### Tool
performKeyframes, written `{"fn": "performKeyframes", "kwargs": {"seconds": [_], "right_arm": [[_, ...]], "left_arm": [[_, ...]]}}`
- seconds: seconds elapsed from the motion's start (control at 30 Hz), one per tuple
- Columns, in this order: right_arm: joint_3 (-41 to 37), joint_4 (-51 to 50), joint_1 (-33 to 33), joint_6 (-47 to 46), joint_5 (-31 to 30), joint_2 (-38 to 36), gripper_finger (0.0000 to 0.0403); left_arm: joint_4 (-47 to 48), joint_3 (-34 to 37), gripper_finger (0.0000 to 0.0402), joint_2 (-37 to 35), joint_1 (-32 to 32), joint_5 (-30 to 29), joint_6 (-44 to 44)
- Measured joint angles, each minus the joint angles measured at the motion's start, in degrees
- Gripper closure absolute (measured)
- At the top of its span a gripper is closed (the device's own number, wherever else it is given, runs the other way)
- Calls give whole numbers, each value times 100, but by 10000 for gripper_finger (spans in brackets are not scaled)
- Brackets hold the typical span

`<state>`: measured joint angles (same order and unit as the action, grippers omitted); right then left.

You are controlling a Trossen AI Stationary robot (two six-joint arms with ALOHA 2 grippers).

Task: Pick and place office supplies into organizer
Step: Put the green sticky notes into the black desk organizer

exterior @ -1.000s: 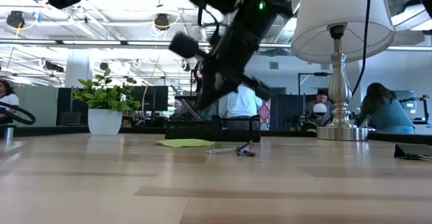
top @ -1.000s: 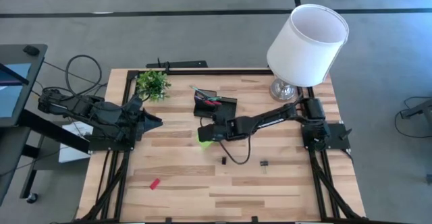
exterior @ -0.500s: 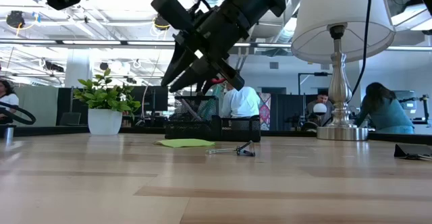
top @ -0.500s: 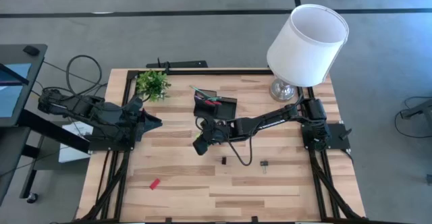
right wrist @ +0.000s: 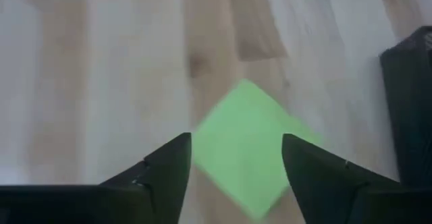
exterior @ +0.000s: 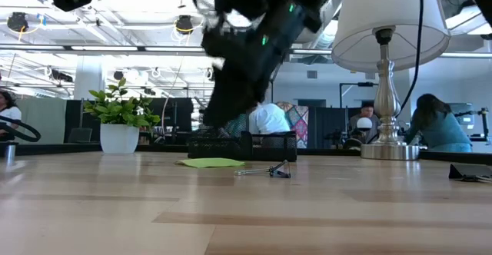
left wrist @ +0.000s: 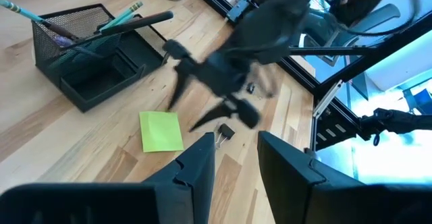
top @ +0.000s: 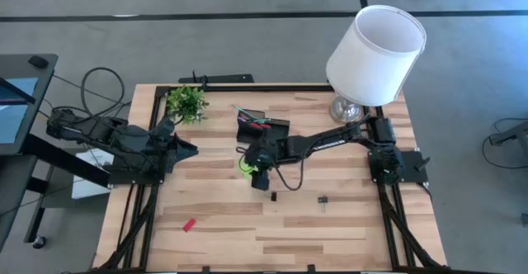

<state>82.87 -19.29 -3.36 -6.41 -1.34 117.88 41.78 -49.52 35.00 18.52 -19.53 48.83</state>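
Observation:
The lime-green sticky-note pad (top: 245, 165) lies flat on the table just in front of the black organizer (top: 262, 128), which holds several pens (left wrist: 121, 18). My right gripper (right wrist: 236, 143) hovers open above the pad (right wrist: 251, 153), fingers pointing down and clear of it. A black clip (top: 273, 196) lies close by toward the near edge, and another clip (top: 322, 200) lies to its right. The red eraser (top: 189, 224) lies near the front left. My left gripper (top: 191, 148) waits open at the table's left side.
A white-shaded lamp (top: 375, 51) stands at the far right corner and a small potted plant (top: 186, 102) at the far left. Bare wood stretches along the near half of the table (top: 330, 241). People sit in the room beyond the table.
My right gripper has opened from shut. It has swung about above the sticky-note pad, shifting a little toward the near edge and turning. The pad has stayed flat on the table in front of the organizer.

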Motion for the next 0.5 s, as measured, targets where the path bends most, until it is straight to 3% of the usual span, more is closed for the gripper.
{"fn": "performKeyframes", "kwargs": {"seconds": [0.23,0.5], "right_arm": [[-5,57,403,194,566,474,162],[92,356,521,149,581,954,175]], "left_arm": [[17,0,294,2,-1,-24,8],[352,0,294,98,-1,-59,28]]}}
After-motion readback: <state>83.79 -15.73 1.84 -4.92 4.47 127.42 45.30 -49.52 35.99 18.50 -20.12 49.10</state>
